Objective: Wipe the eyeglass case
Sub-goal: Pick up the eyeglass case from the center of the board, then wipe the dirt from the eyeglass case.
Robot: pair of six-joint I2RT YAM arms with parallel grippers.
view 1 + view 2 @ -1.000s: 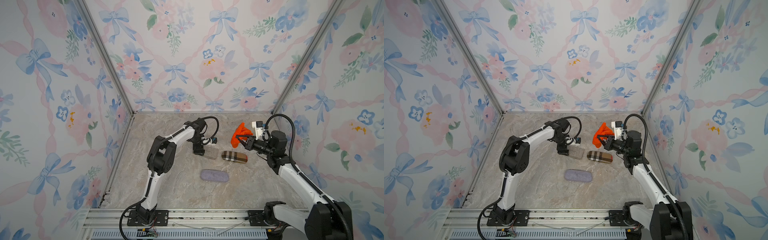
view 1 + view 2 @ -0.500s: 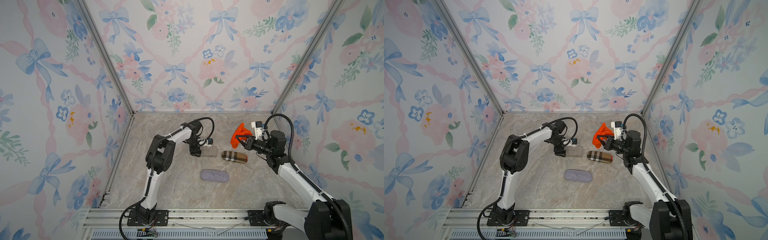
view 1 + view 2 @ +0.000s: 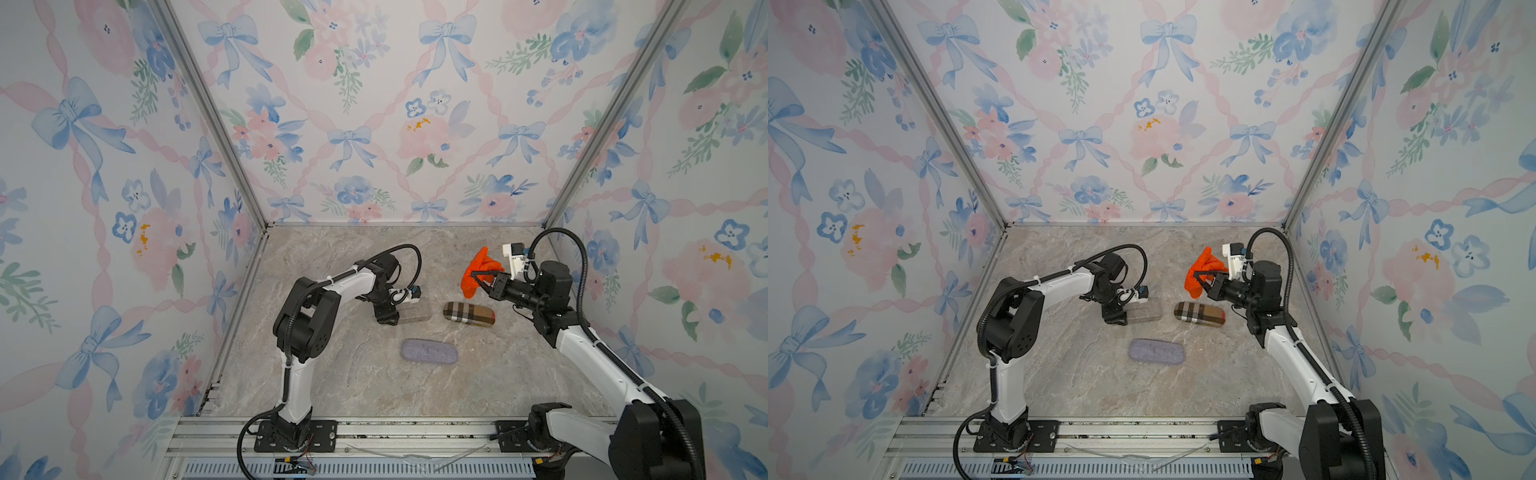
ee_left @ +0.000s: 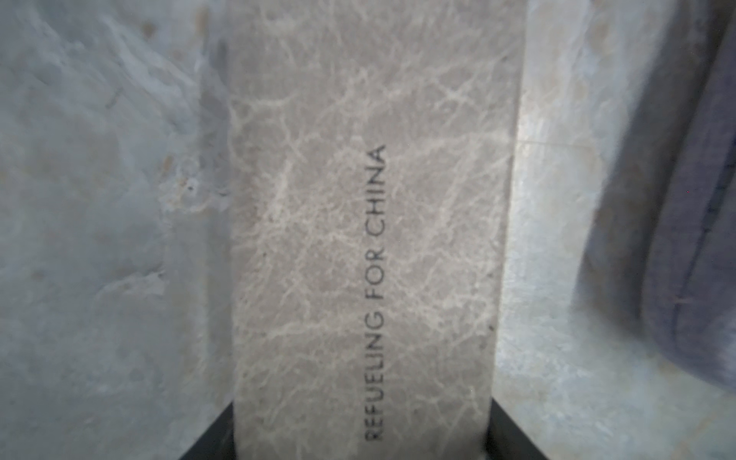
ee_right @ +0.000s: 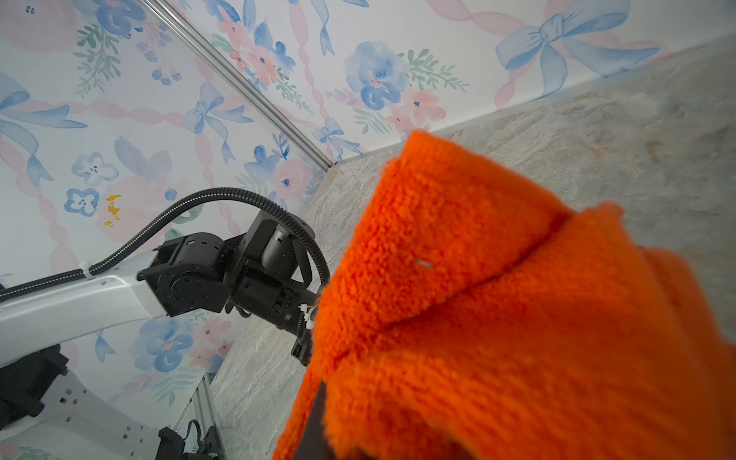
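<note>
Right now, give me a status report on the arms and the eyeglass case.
Left gripper clamped on marbled case, case lying flat. Right gripper shut on orange cloth, held aloft. Plaid case close alongside, not touching.

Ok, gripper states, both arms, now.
Left gripper: closed on the marble-patterned case.
Right gripper: closed on the orange cloth.

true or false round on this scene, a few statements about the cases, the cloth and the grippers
1. Three cases lie on the table: marble-print case, plaid case, lavender case. True.
2. The right gripper is shut on the orange cloth. True.
3. The orange cloth is spread over the plaid case. False: it hangs from the right gripper, off that case.
4. The left gripper is at the lavender case. False: its jaws flank one end of the marble-print case.
</note>
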